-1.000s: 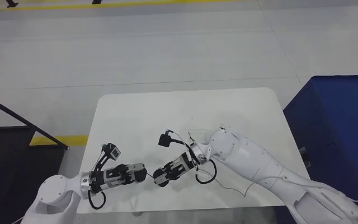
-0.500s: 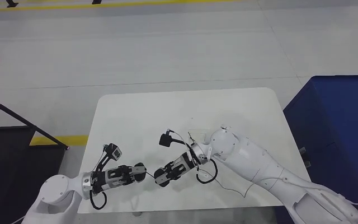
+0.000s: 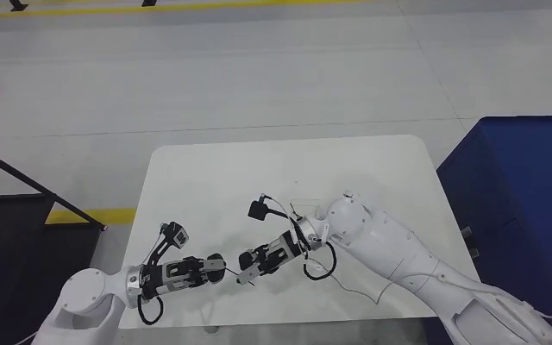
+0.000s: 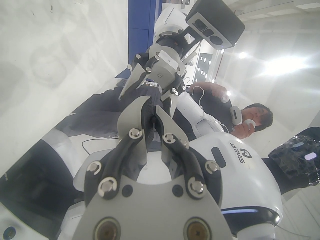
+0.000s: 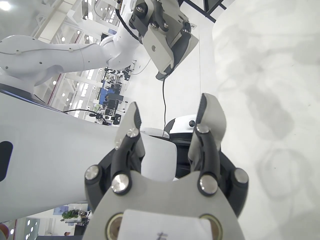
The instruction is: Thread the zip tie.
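Left tool (image 4: pixel 153 112) pinches the zip tie (image 5: pixel 164 101), which we judge light and springy; right tool (image 5: pixel 170 102), wide, should grip its tip.

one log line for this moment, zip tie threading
left gripper: shut on zip tie | right gripper: open, facing left gripper | zip tie: runs toward right gripper | both over table

Our two arms stretch low over the worktop's (image 3: pixel 345 164) near side, tips nearly meeting. Our left gripper (image 4: pixel 153 112) has its jaws pinched together on the zip tie (image 5: pixel 164 101); our right gripper (image 5: pixel 170 108) holds its jaws apart.
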`<state>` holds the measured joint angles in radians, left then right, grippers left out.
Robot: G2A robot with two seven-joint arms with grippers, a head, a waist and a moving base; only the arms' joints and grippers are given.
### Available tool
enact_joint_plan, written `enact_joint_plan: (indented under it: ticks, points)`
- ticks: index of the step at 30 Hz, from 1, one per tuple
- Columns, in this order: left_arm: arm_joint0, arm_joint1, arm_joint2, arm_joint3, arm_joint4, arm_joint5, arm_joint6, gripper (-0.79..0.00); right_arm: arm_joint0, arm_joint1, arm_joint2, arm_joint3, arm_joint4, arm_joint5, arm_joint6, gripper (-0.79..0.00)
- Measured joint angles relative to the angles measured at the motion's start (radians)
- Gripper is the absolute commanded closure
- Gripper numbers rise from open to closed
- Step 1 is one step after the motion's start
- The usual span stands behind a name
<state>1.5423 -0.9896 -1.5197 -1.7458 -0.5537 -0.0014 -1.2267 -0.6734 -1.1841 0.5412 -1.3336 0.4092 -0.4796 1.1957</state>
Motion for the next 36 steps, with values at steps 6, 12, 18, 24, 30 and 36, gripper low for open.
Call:
enact_joint_plan:
  ticks: [6, 12, 18, 24, 30, 36]
  points:
    - [0.062, -0.011, -0.044, -0.048, -0.116, -0.13, 0.147, 0.0, -0.077, 0.01, 0.134, 0.061, 0.292, -0.09, -0.111, -0.785]
    - [0.139, -0.019, -0.085, -0.087, -0.187, -0.203, 0.282, 0.0, -0.11, 0.001, 0.166, 0.148, 0.484, -0.03, -0.097, -0.785]
    - [0.14, -0.019, -0.086, -0.095, -0.183, -0.188, 0.286, 0.0, -0.106, 0.0, 0.162, 0.155, 0.439, -0.018, -0.107, -0.785]
    - [0.145, -0.022, -0.039, -0.126, -0.124, -0.163, 0.3, 0.0, -0.148, -0.012, 0.141, 0.097, 0.488, 0.115, -0.108, -0.785]
    - [0.139, -0.025, -0.005, -0.131, -0.104, -0.139, 0.327, 0.0, -0.142, -0.031, 0.127, 0.104, 0.408, 0.109, -0.147, -0.369]
    - [0.131, -0.026, 0.006, -0.124, -0.075, -0.128, 0.333, 0.0, -0.139, -0.051, 0.101, 0.104, 0.332, 0.113, -0.168, -0.222]
